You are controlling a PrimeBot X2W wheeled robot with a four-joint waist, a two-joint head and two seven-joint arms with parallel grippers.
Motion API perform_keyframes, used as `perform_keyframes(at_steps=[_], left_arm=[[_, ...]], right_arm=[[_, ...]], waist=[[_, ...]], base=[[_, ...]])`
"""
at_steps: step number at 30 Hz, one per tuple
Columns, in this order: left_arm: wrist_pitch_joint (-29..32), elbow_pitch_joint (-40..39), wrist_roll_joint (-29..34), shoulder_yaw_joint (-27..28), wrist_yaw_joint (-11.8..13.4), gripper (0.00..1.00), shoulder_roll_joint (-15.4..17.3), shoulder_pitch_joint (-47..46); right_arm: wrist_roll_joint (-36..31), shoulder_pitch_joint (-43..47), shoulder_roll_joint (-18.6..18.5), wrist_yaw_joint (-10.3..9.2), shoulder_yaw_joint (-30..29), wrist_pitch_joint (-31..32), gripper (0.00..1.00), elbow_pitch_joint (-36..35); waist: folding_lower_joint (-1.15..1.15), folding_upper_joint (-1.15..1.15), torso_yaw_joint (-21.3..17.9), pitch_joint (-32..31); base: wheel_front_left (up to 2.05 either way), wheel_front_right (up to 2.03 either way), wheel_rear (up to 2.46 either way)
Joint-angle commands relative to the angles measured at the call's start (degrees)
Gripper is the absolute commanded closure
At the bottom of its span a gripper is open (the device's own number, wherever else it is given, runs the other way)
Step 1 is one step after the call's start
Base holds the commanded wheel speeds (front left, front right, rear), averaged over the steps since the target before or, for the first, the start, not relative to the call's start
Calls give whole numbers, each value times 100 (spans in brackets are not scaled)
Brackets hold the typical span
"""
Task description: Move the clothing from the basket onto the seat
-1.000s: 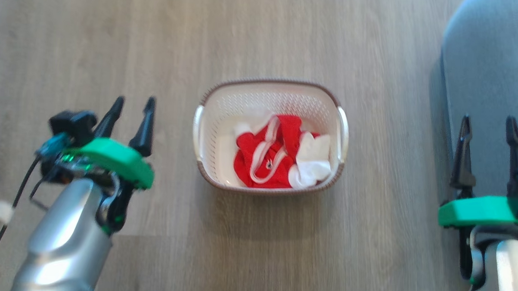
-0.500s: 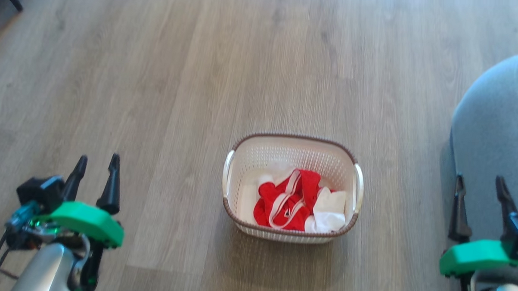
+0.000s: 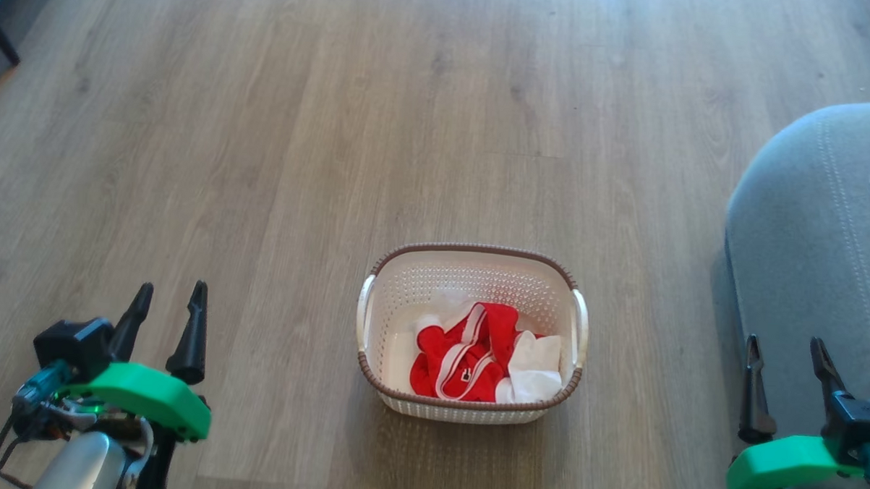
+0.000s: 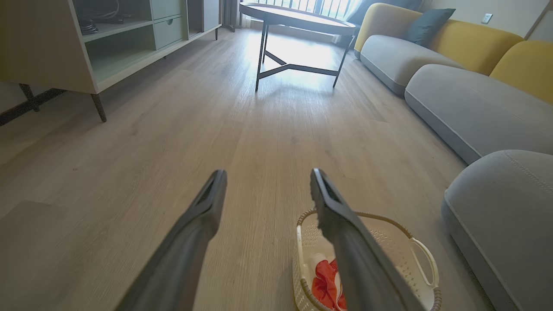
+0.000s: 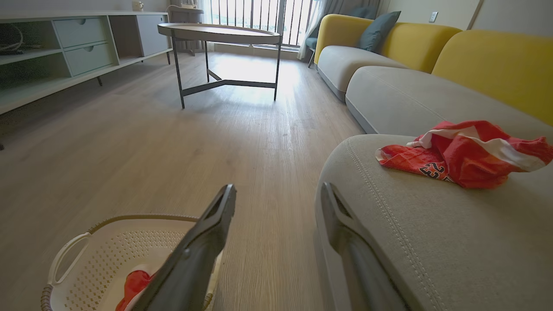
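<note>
Grippers first: left gripper [image 3: 172, 293] near-left, fingers apart, empty; right gripper [image 3: 783, 343] near-right, just beside seat [image 3: 789, 250], also apart, empty. Btwn them on floor [image 3: 336, 161]: basket [image 3: 471, 249] w/ clothing [image 3: 467, 350] inside, i.e. red bundle [image 3: 434, 371], piece count unclear, plus 1 white cloth [image 3: 535, 367]. Far-right on seat already: 1 red garment [image 5: 462, 155]. Judged partway done; basket contents left to shift. Count: 2 grippers, 1 basket, 1 seat.

Wood floor [image 3: 439, 129]; round table [image 5: 218, 30] on dark legs; shelf cabinet [image 4: 43, 43] along wall; yellow backrests [image 5: 497, 60], teal pillow [image 5: 376, 30].
</note>
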Motion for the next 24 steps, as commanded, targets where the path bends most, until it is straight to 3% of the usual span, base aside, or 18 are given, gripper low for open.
perform_keyframes(at_steps=[1, 24], left_arm=[[-11, -194, 79, 201, -15, 0, 190, -319], [-6, -137, 64, -50, -183, 0, 104, -509]], right_arm=[[36, -86, -76, 40, 131, -29, 0, -158], [78, -55, -15, 40, 262, -29, 0, -102]], waist=[[1, 0, -54, -7], [1, 0, -543, -195]], base=[[0, 0, 0], [0, 0, 0]])
